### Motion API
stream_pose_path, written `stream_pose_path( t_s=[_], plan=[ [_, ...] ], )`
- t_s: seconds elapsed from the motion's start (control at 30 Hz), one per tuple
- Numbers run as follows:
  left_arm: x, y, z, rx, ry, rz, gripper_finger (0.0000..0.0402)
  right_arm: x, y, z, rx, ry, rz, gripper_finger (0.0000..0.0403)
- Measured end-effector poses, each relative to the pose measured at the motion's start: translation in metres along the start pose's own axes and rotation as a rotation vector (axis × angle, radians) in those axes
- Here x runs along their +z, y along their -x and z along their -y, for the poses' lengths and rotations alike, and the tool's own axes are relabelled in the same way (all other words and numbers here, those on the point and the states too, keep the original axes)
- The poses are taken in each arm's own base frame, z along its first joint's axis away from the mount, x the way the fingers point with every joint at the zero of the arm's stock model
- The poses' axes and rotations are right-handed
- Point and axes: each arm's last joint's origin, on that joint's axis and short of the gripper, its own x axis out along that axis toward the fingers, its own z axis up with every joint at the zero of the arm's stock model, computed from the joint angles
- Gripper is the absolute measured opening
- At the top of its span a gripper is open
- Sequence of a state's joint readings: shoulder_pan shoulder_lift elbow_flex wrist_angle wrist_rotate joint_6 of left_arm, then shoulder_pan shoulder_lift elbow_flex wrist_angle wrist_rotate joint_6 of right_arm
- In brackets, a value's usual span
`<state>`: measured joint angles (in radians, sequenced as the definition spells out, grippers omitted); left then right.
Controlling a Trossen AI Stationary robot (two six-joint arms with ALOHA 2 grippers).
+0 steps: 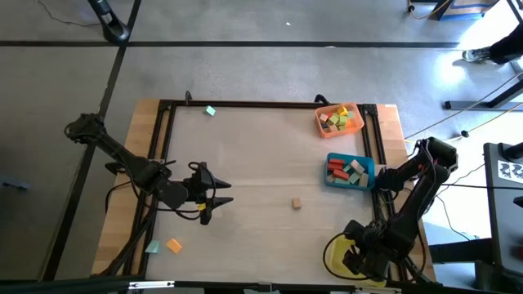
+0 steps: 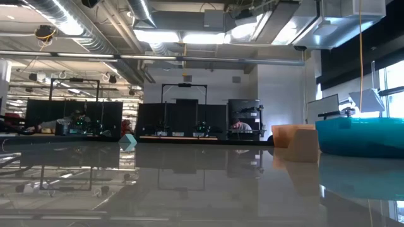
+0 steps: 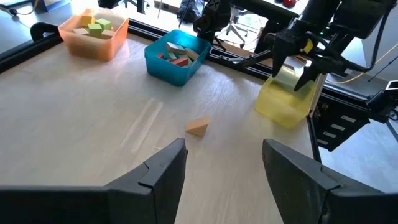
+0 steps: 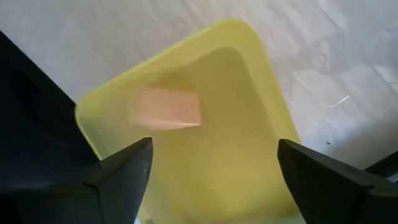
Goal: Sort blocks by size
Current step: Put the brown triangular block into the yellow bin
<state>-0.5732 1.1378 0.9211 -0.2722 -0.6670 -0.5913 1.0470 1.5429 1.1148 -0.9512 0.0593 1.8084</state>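
Note:
My right gripper (image 4: pixel 211 165) hangs open over the yellow tray (image 4: pixel 249 124) at the table's near right corner, fingers pointing down. A pale orange block (image 4: pixel 165 109) shows blurred inside the tray, clear of the fingers. My left gripper (image 1: pixel 214 196) stands open above the table's left half, nothing between its fingers (image 3: pixel 165 165). It faces a tan block (image 3: pixel 197 127) that lies alone on the tabletop (image 1: pixel 297 203). A teal block (image 1: pixel 210 110) lies near the far edge, and an orange block (image 1: pixel 174 245) and a greenish one (image 1: pixel 153 247) near the left front corner.
An orange tray (image 1: pixel 339 119) with several blocks stands at the far right, and a blue tray (image 1: pixel 350 171) with several blocks sits just nearer. A black frame (image 1: pixel 245 104) runs around the table. The wide middle of the tabletop (image 1: pixel 261 163) holds only the tan block.

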Motion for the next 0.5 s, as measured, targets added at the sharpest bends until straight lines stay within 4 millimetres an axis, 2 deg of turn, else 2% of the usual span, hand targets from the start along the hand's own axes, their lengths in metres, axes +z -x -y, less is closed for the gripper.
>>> stream_pose_path(
  t_s=[0.2, 0.33, 0.5],
  plan=[
    [0.001, -0.001, -0.001, 0.005, 0.004, 0.001, 0.0198, 0.013, 0.005, -0.002, 0.025, 0.053, -0.031, 0.0370],
    [-0.002, -0.008, -0.003, 0.035, -0.008, -0.013, 0.0198, 0.036, 0.008, -0.005, 0.042, 0.136, 0.015, 0.0369],
    [-0.010, -0.026, -0.004, 0.089, -0.092, -0.050, 0.0198, 0.074, 0.007, -0.007, 0.014, 0.264, 0.181, 0.0368]
  ],
)
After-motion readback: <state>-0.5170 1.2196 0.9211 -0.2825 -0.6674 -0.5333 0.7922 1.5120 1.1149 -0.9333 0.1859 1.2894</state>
